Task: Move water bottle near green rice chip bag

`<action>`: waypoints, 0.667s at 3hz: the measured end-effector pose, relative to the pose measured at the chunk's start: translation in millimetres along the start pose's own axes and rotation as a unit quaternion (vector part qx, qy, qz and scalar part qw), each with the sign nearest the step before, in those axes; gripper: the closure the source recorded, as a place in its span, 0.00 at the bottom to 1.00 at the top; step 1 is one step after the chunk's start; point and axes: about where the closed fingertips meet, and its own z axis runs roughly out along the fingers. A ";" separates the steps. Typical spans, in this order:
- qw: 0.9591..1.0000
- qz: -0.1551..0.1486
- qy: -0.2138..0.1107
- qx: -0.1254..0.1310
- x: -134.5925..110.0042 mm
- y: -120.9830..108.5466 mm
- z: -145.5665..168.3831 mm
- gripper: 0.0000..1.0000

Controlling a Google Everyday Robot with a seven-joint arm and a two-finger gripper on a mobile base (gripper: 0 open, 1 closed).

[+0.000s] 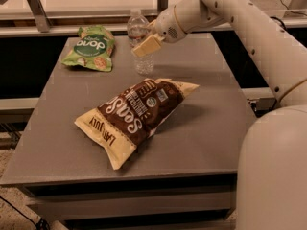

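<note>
The water bottle (137, 30), clear with a white cap, stands upright on the grey table (206, 128) near its back edge. The green rice chip bag (91, 48) lies flat a short way to the bottle's left, at the table's back left. My gripper (145, 45) comes in from the right at the end of the white arm (230, 8) and sits against the middle of the bottle, covering part of its front. The bottle's lower body shows below the gripper and rests on the table.
A larger brown and cream snack bag (136, 114) lies diagonally in the middle of the table, in front of the bottle. A rail and shelf (72, 13) run behind the table. My white base (273, 176) fills the lower right.
</note>
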 end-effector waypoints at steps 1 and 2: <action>1.000 -0.005 -0.024 0.019 -8.5 -25.0 -1.5 1.00; 0.998 0.006 -0.051 0.046 -17.3 -49.5 -5.9 1.00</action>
